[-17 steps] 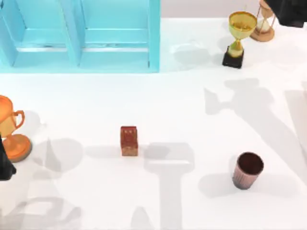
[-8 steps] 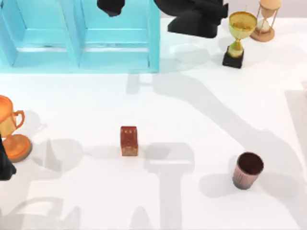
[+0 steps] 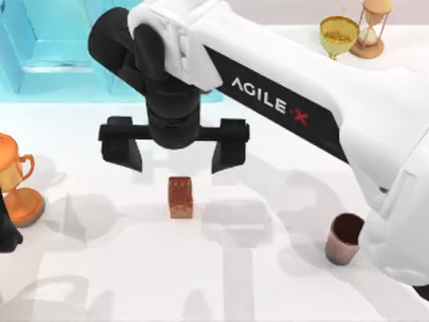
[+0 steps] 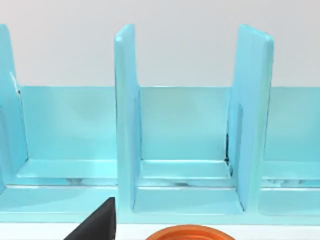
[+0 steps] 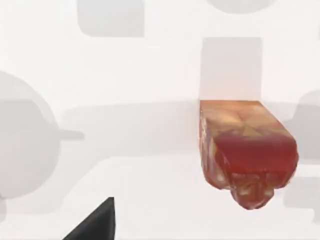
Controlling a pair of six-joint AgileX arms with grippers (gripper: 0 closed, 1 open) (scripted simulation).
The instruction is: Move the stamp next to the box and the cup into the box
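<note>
Count: one stamp (image 3: 180, 196), one cup (image 3: 346, 238), one blue box (image 3: 47, 47), two trophies, one hourglass (image 3: 371, 27), two arms.
Stamp: a reddish-brown speckled block standing upright near the middle of the table (image 3: 268, 282), slightly toward the left edge, nothing touching it.
Cup: a ribbed maroon tumbler, upright, toward the front right corner of the table, well apart from the stamp and partly covered at its right side by the white arm.
Box: pale blue with upright dividers, along the back edge toward the back left corner.
Trophies: an orange trophy (image 3: 17, 181) at the left edge; a gold trophy (image 3: 338, 35) near the back right corner, beside the hourglass.
Right gripper (image 3: 175, 151): black, reaching in from the right on a white AgileX arm, hanging over the table just behind the stamp; its two fingers are spread wide and hold nothing.
Left arm: parked at the left edge beside the orange trophy; I cannot tell how its fingers stand.
Surface and room: a plain white tabletop crossed by soft grey shadows; a pale grey wall behind the box.
Left wrist view: the box (image 4: 125, 125) front-on, three compartments between dividers, with the orange trophy's rim (image 4: 190, 233) below.
Right wrist view: the stamp (image 5: 242, 155) up close, its rounded end visible.
</note>
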